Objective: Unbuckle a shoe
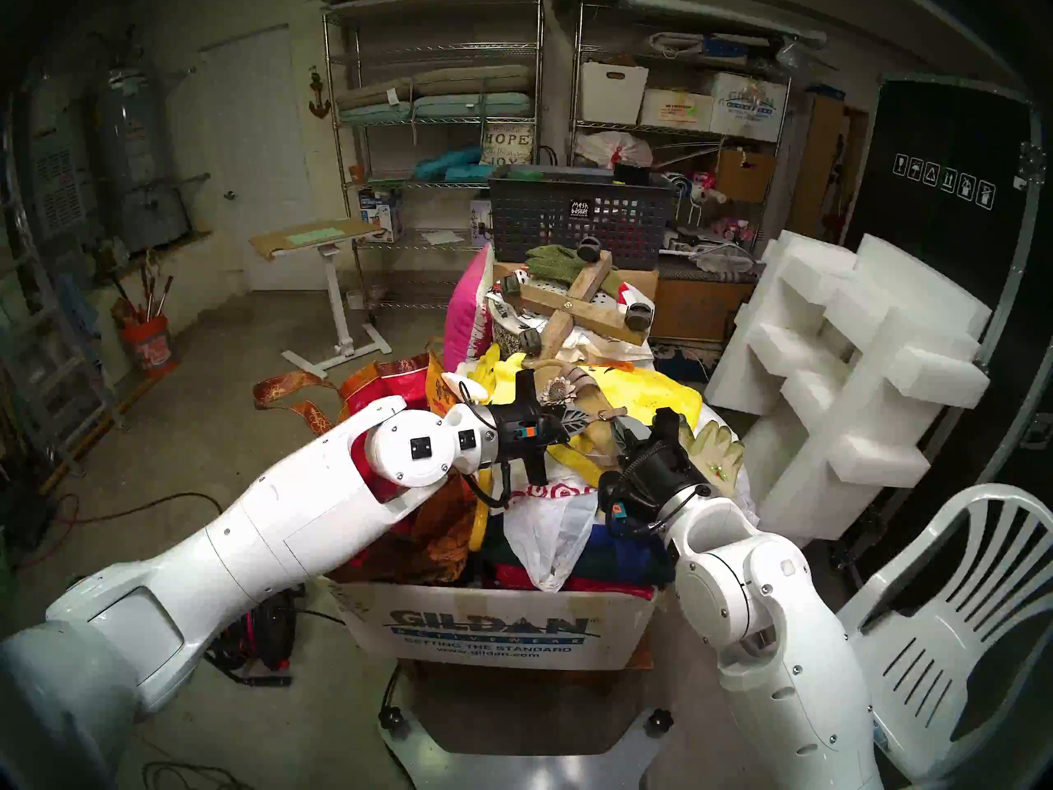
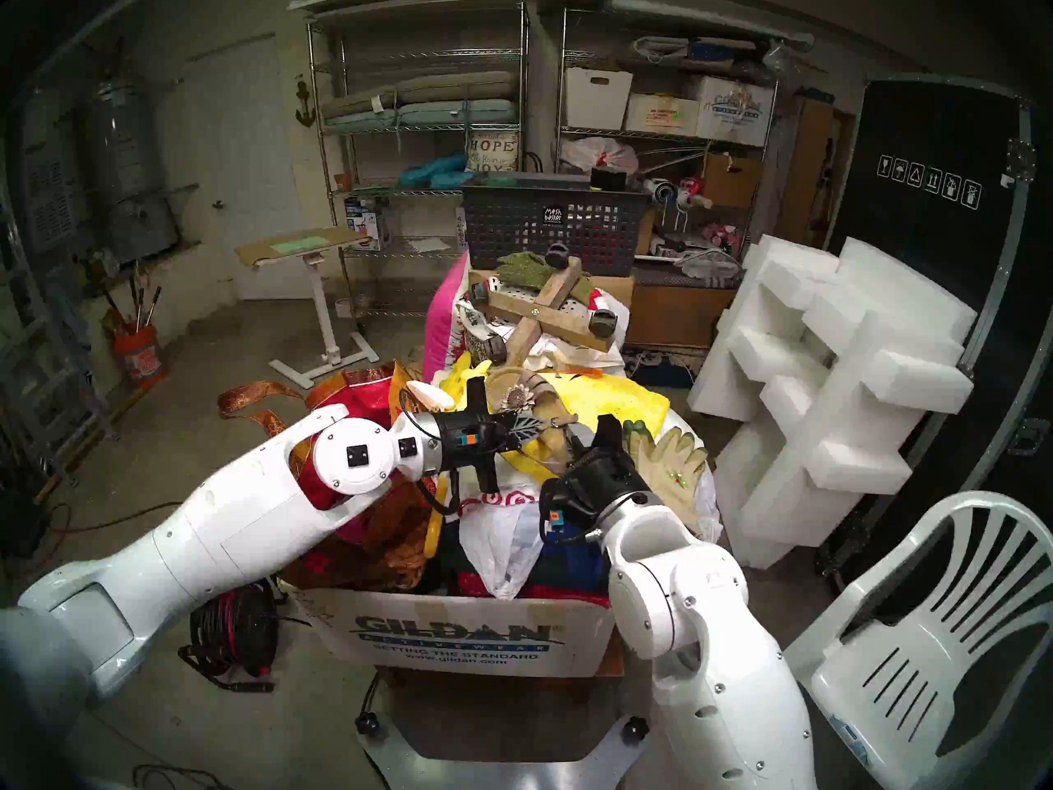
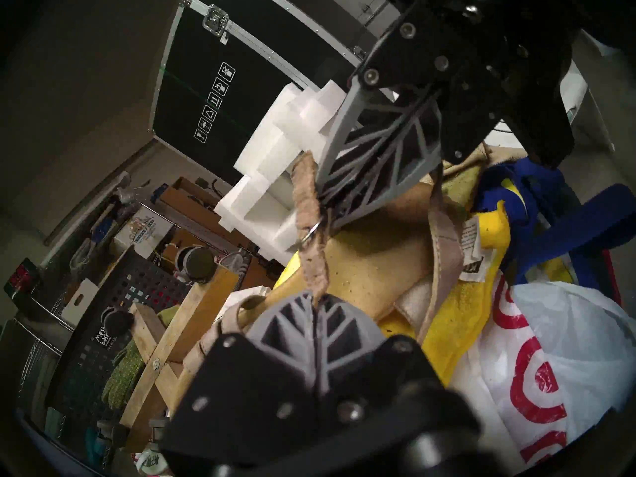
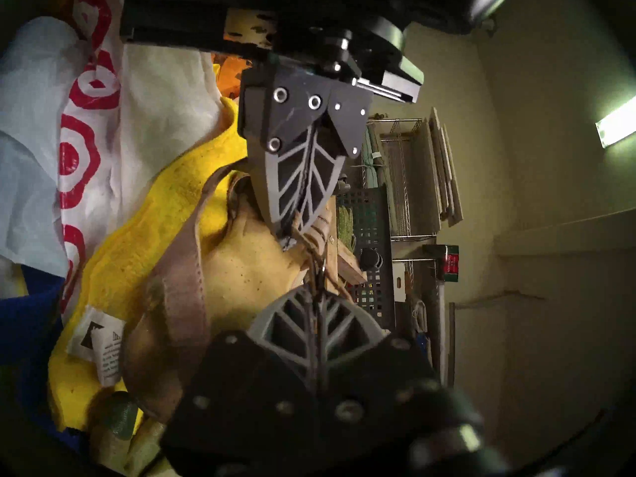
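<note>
Left tool clamping strap, right tool likewise

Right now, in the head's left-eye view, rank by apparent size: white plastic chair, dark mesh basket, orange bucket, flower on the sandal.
1. white plastic chair, nearest the camera, so flattered
2. dark mesh basket
3. orange bucket
4. flower

buckle blurred, sandal partly hidden
</note>
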Controlling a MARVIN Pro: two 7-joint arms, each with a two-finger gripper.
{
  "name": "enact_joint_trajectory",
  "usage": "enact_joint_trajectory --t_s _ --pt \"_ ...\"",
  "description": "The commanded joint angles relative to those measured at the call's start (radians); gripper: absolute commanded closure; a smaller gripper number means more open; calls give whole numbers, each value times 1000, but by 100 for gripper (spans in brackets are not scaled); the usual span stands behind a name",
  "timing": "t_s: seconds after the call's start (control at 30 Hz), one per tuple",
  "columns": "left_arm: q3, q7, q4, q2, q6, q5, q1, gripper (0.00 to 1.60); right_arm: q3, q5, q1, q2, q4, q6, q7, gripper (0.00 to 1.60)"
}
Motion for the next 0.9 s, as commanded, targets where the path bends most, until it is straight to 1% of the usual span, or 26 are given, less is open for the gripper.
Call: enact_joint_trajectory --t_s 0.0,0.13,0.17,0.23,0.33,0.43,0.5,0.6,0.8,0.87 --pt "-13 8 -15 0 -1 -3 -10 160 -41 -56 17 -78 -38 95 -5 160" --pt "-11 8 -17 -3 0 -3 -11 160 -58 -90 12 -107 -41 160 -5 160" --pt "-10 9 -17 -4 0 -2 -11 160 -62 -86 12 -114 -41 175 -1 160" --pt "-9 9 -19 -5 1 -2 -11 160 -76 -96 15 -117 -39 211 -3 160" --pt "-7 8 -20 -7 3 -2 -11 160 -94 -110 20 -118 -40 245 -1 160" --pt "-6 8 -22 -8 4 -1 -13 160 -116 -113 21 -115 -44 258 7 160" --pt "-5 8 -23 -10 5 -1 -14 160 -126 -116 15 -110 -50 239 19 160" --pt "-5 9 -24 -11 6 0 -15 160 -142 -113 4 -101 -62 233 43 160" --pt "-7 11 -30 -8 11 -1 -12 160 -166 -130 4 -92 -64 262 57 160" --pt "-8 11 -32 -6 12 -2 -10 160 -181 -155 13 -88 -60 280 67 160"
